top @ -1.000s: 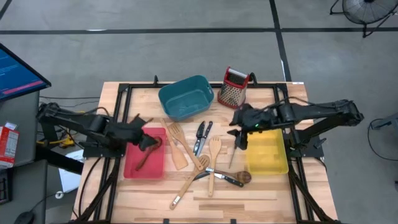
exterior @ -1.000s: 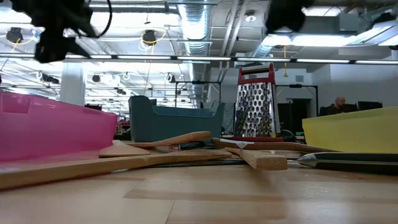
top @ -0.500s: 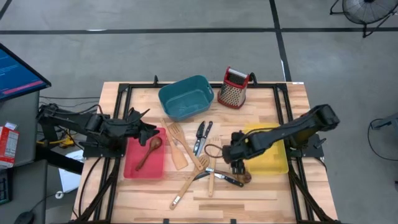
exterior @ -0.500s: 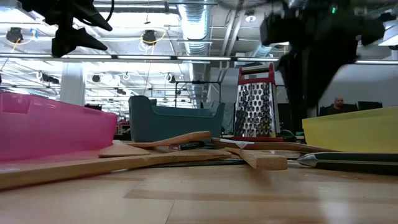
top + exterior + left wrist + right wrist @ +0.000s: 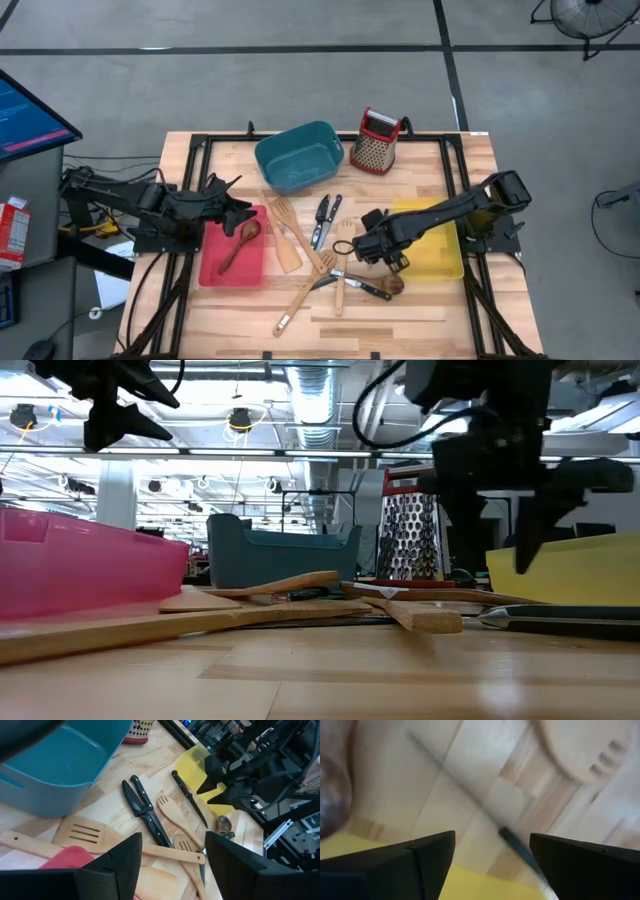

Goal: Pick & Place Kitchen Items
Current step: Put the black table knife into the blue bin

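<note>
Kitchen items lie spread on the table's middle: pale wooden spatulas point(image 5: 284, 232), a wooden fork point(image 5: 345, 240) and black-handled knives point(image 5: 322, 218). A dark wooden spoon point(image 5: 240, 243) lies in the red bin point(image 5: 212, 272). My right gripper point(image 5: 492, 865) points down, open, just above a thin black-handled knife point(image 5: 517, 847) lying beside the yellow bin point(image 5: 440, 270). Its fingers stand on either side of the knife and touch nothing. In the low view, my right gripper point(image 5: 497, 555) hangs clear of the tabletop. My left gripper point(image 5: 238, 205) waits open and empty over the red bin's far edge.
A teal bin point(image 5: 297, 155) and a red-topped metal grater point(image 5: 376, 140) stand at the far side. Another dark spoon point(image 5: 392, 284) lies just near of my right gripper, by the yellow bin's corner. A black frame point(image 5: 190, 180) runs round the table's edges.
My right gripper has come down from well above the table, shifting toward the near edge and rolling its wrist, and now hangs low over the knife beside the yellow bin. My left gripper has turned a little on the spot. The dark spoon lies still in the red bin.
</note>
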`<state>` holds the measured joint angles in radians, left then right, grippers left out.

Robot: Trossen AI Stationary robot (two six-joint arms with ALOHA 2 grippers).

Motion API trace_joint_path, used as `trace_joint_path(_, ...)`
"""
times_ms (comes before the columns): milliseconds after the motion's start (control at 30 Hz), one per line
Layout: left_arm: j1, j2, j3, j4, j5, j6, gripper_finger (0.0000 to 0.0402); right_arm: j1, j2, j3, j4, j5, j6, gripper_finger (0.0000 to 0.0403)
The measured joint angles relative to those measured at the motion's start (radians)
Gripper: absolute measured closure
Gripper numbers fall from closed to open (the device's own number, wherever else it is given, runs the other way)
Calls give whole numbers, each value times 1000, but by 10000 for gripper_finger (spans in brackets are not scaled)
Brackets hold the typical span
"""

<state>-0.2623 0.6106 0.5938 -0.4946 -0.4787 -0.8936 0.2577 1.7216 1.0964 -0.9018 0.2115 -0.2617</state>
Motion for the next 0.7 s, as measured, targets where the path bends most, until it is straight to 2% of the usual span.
trace_joint_path(233,0,0,0,3,1,0,201,-49,1,0,53,2,-1,132)
trace_joint_path(367,0,0,0,3,1,0,201,-49,1,-20,102,-5,-26,132)
trace_joint_path(700,0,0,0,3,1,0,201,-48,23,-24,102,-30,-100,132)
